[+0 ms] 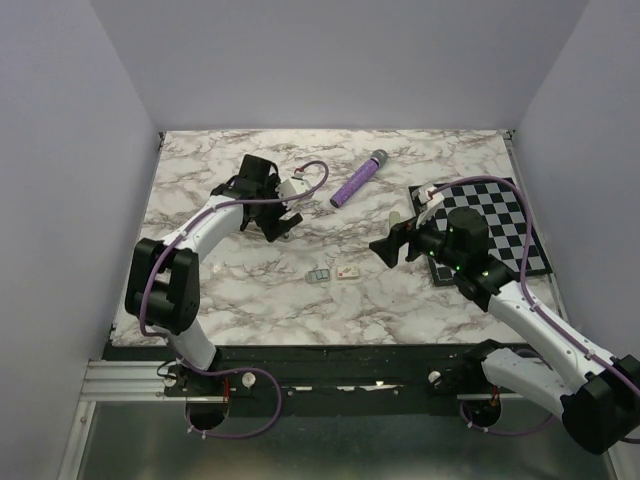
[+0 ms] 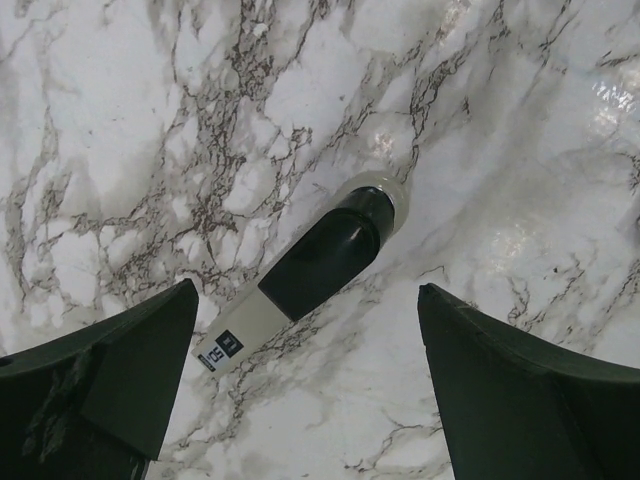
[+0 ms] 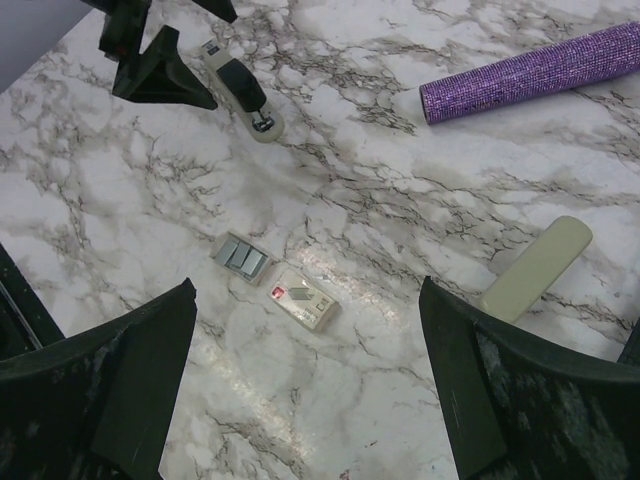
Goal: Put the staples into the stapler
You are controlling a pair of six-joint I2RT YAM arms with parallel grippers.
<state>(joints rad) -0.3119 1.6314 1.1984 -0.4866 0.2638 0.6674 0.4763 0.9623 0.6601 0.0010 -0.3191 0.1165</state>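
On the white marble-patterned table, a black-and-white checkered mat is seen at the right. The left gripper is held wide open over the slim beige-grey stapler with a black grip on top, which lies flat between the fingers, apart from both. The right gripper is likewise spread open and empty. Below it, the tiny grey metallic staple block and the cream-white staple box are laid just beside each other.

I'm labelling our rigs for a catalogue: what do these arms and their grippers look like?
The left arm and right arm have white curved links and black joints, with purple cables looping alongside. Fingers are black, wedge-shaped. Green lights dot the right wrist.
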